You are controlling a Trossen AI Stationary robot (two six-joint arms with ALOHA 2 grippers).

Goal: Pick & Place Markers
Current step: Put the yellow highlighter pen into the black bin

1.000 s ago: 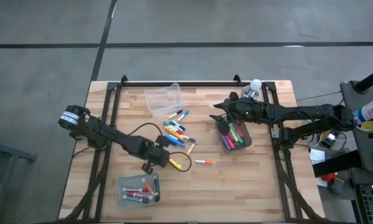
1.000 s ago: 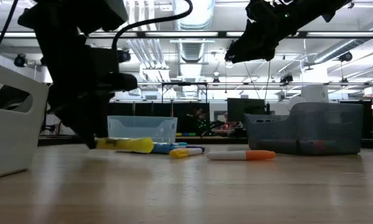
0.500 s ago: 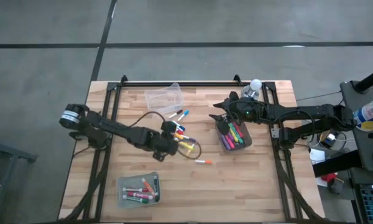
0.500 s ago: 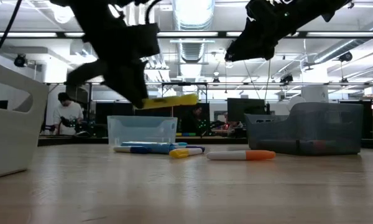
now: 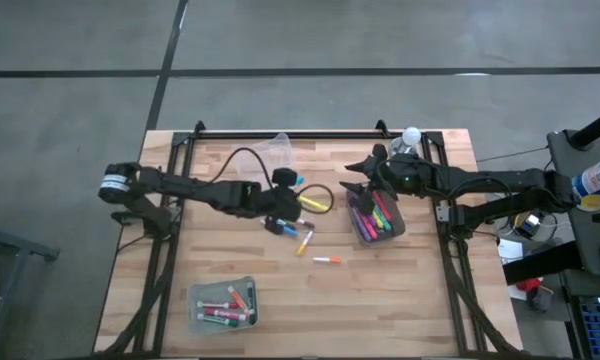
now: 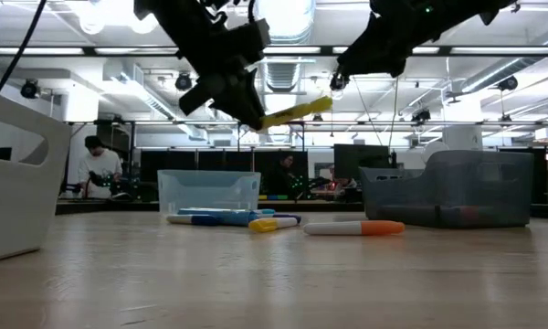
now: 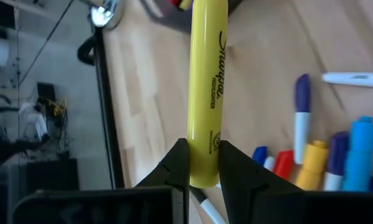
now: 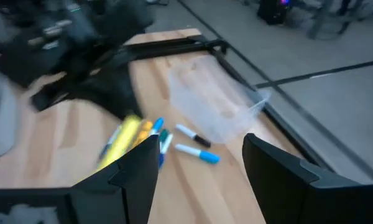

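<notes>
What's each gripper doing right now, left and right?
Left gripper: shut on the yellow marker, lifted above the table.
Right gripper: open, holding nothing, above the grey bin.

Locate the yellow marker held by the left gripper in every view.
High: yellow marker mid-table, beside the grey bin.
Low: in the air, upper centre.
Left wrist: centre, between the fingers.
Right wrist: lower left.
Shared landmark: the loose marker pile.
</notes>
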